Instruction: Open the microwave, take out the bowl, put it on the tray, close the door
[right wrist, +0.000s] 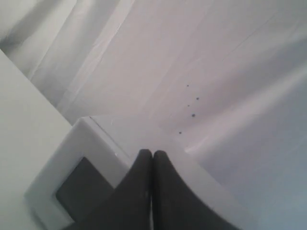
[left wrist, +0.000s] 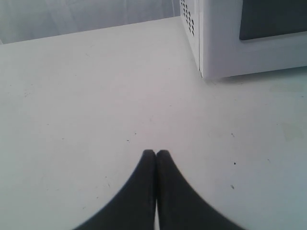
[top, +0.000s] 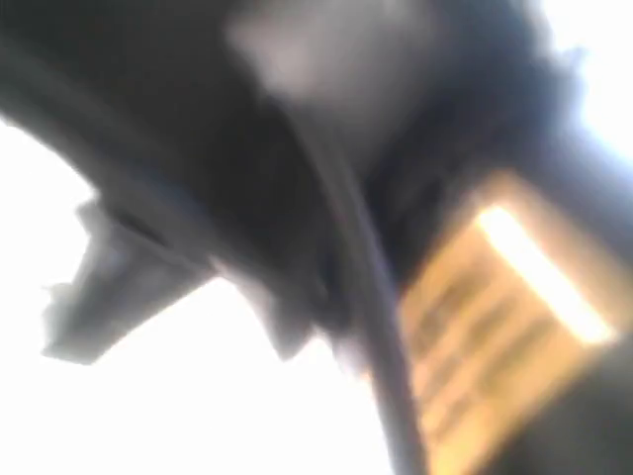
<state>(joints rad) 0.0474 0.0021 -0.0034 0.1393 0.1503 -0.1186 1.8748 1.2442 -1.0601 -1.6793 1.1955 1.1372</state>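
The exterior view is filled by a blurred dark arm part with a cable and a yellow label; none of the task's things show there. In the left wrist view my left gripper (left wrist: 156, 152) is shut with nothing in it, low over the white table (left wrist: 96, 105), some way from the white microwave (left wrist: 225, 48), whose door (left wrist: 268, 43) with the dark window is closed. In the right wrist view my right gripper (right wrist: 152, 153) is shut and empty, above the microwave (right wrist: 86, 148) near its upper front edge. The bowl and the tray are out of view.
A vent grille (left wrist: 188, 17) marks the microwave's side wall. A white draped cloth backdrop (right wrist: 216, 57) rises behind the microwave. The dark arm part (top: 326, 178) blocks the exterior camera.
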